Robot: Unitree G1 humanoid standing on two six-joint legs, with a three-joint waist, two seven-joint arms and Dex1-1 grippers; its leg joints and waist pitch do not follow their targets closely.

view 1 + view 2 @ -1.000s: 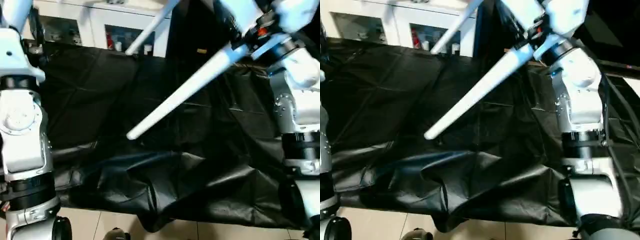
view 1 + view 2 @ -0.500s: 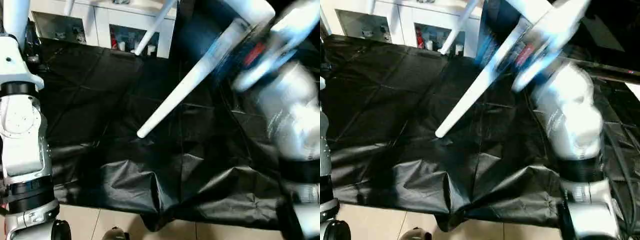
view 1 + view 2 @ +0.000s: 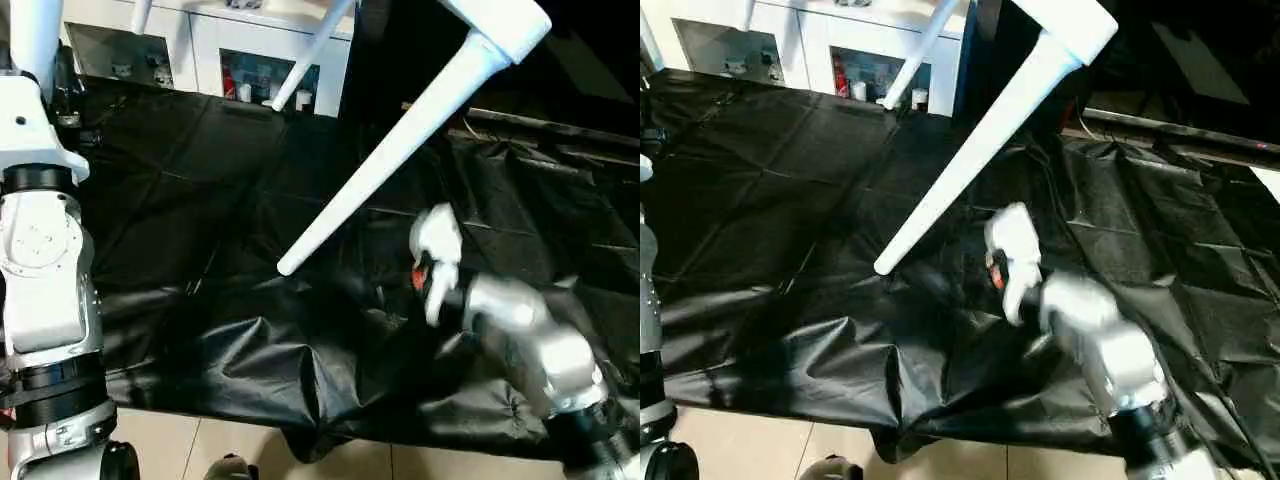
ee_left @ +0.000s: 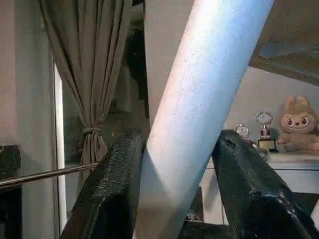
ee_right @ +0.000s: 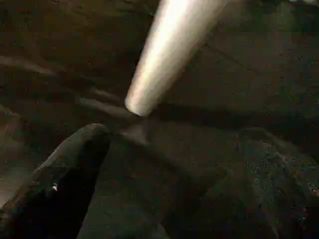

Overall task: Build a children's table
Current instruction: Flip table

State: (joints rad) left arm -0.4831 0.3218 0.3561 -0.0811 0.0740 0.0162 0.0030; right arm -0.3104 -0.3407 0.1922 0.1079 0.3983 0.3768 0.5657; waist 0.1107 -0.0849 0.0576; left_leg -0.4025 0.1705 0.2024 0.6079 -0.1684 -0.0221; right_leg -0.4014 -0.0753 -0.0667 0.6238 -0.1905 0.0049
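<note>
The table (image 3: 500, 25) is raised at twelve o'clock with legs already socketed, one leg (image 3: 385, 160) slanting to the black sheet (image 3: 200, 200), the left gripper (image 4: 182, 164) clamped on a leg and the right gripper (image 5: 164, 164) spread empty below.

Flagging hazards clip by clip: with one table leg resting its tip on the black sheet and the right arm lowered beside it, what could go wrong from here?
1. The table leg meets the loose, wrinkled black sheet only at its tip, so that tip may skid or snag a fold.
2. The left gripper clamps just one other leg; the raised table could swing or twist in that hold.
3. The right gripper, jaws open, sits near the tip; a stray move might knock it sideways.
</note>
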